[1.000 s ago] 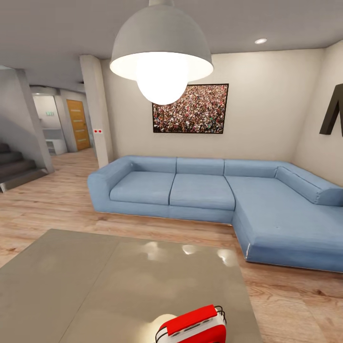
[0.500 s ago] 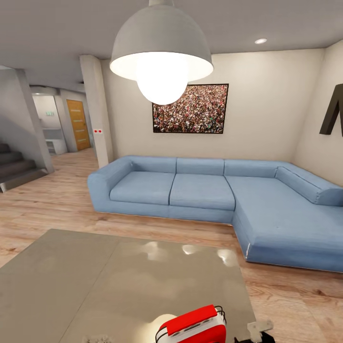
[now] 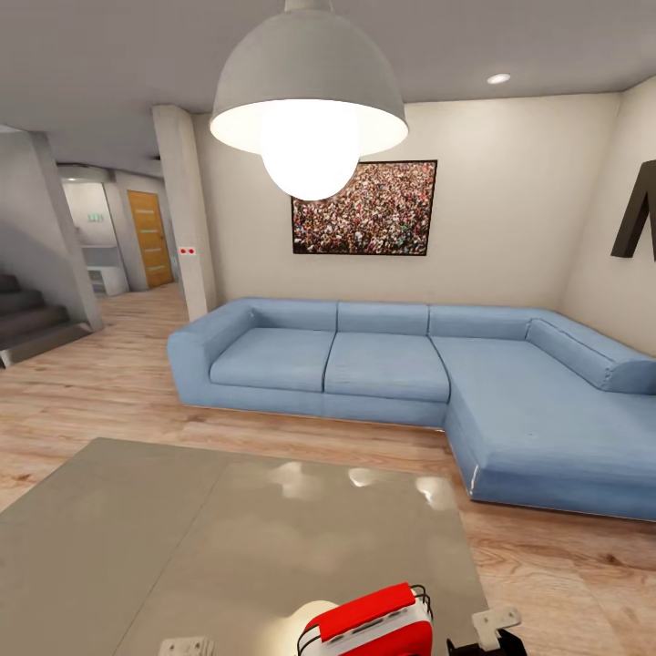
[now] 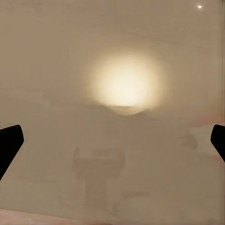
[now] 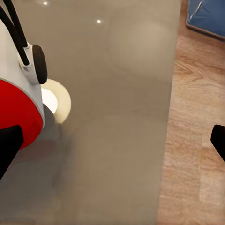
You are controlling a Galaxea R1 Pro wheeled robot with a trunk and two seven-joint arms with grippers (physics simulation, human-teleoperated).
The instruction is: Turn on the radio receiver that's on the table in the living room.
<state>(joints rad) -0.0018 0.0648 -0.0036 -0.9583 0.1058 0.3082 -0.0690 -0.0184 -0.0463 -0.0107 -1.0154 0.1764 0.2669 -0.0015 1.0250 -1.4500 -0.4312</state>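
The red radio receiver (image 3: 369, 624) with its white edge band and wire handle stands on the near right part of the glossy grey-beige table (image 3: 228, 538). In the right wrist view the radio (image 5: 18, 89) lies just beside one dark fingertip (image 5: 9, 145). My right gripper (image 5: 112, 145) is open, over the table top next to the radio. My left gripper (image 4: 112, 145) is open too, above bare table top that reflects the lamp. White parts of my right arm (image 3: 497, 625) and left arm (image 3: 187, 647) show at the lower edge of the head view.
A blue L-shaped sofa (image 3: 410, 364) stands beyond the table under a framed crowd photo (image 3: 364, 208). A white dome pendant lamp (image 3: 308, 100) hangs over the table. Wood floor (image 5: 197, 140) runs along the table's right edge. Stairs (image 3: 32, 319) and a hallway lie at the far left.
A white part of my left arm has risen into the lower edge of the head view. The right arm's part sits a touch higher than half a second ago. The radio has not moved.
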